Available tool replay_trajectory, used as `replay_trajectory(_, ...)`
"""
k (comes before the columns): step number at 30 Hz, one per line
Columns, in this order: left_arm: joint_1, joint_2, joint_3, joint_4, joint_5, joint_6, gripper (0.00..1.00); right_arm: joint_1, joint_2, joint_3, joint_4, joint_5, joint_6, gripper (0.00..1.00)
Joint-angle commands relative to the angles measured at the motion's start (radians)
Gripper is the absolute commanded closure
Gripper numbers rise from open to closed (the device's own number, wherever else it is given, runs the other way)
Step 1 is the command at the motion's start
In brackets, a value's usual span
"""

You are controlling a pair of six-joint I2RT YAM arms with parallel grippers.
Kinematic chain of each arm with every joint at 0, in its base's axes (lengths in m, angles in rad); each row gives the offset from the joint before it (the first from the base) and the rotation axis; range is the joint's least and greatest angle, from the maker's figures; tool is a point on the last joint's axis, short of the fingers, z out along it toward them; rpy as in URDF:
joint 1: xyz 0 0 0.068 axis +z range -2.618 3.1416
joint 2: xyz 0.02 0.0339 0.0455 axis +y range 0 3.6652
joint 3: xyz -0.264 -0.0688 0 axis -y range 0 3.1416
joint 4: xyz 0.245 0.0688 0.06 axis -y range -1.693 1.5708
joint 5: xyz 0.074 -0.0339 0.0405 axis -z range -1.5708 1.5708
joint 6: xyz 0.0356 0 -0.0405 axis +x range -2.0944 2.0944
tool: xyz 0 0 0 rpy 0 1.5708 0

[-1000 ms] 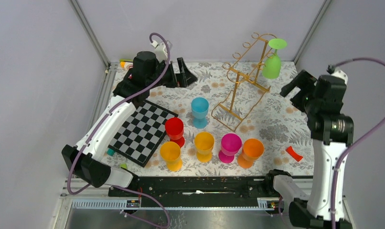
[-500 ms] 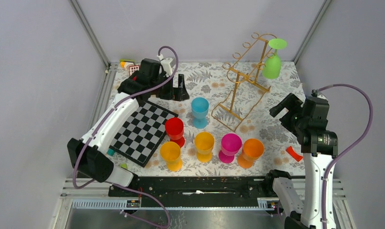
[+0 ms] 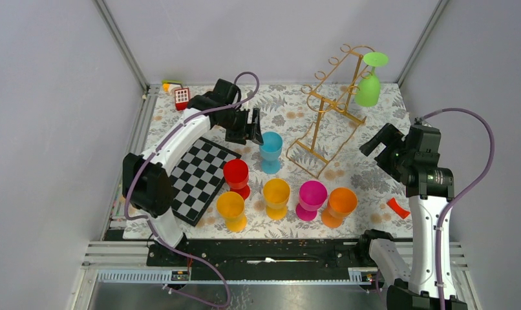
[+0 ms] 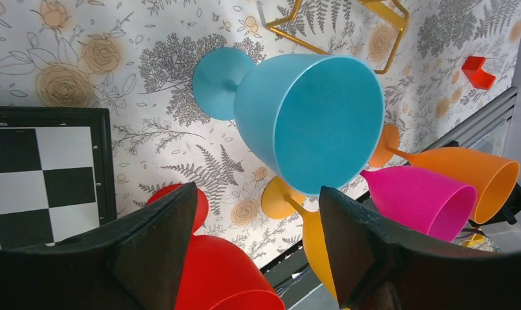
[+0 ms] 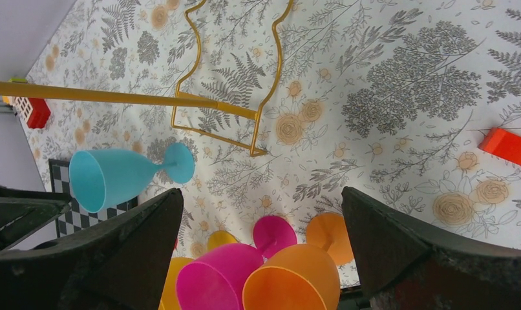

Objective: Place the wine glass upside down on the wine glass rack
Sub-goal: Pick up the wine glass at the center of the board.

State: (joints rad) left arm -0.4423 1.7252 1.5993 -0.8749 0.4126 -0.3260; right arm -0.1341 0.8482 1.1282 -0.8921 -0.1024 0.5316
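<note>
Left pincer (image 3: pixel 251 126) has come down since the earlier frame; it now sits just beside the blue wine glass (image 3: pixel 270 150). Right arm has dropped and pulled in toward its base. Left pincer is open and grips nothing. Its fingers are apart, with the glass bowl straight ahead of the gap, close but not touching. The glass stands upright on the table, not on the rack. Red glass (image 3: pixel 236 174) is just under the left pincer's near finger, and the chessboard (image 3: pixel 196 181) lies to the left of it. Right pincer (image 3: pixel 376 141) is spread wide and empty. Gold rack (image 5: pixel 116 97) stands ahead of it, well apart. A green glass (image 3: pixel 368 89) hangs upside down on the rack's far end.
</note>
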Motion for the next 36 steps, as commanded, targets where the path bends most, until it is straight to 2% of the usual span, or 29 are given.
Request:
replay_trajectory(1,-0.033,0.029,0.075,-0.016,0.001,-0.031,0.27,-0.004,0.01,0.019,0.028,-0.056,-0.039,0.0)
replay_trajectory(5,-0.054,0.076,0.107,-0.029,-0.051,-0.044,0.32,-0.004,0.012,0.008,0.027,-0.097,-0.06,0.0)
replay_trajectory(18,-0.087,0.202,0.193,-0.079,-0.164,-0.064,0.62,-0.004,0.009,0.028,-0.035,-0.093,-0.151,0.0)
replay_trajectory(27,-0.092,0.199,0.201,-0.092,-0.188,-0.058,0.86,-0.004,0.016,0.031,-0.038,-0.095,-0.159,0.0)
replay_trajectory(36,-0.092,0.182,0.247,-0.128,-0.227,-0.059,0.99,-0.004,0.034,0.001,-0.013,-0.154,-0.115,0.01)
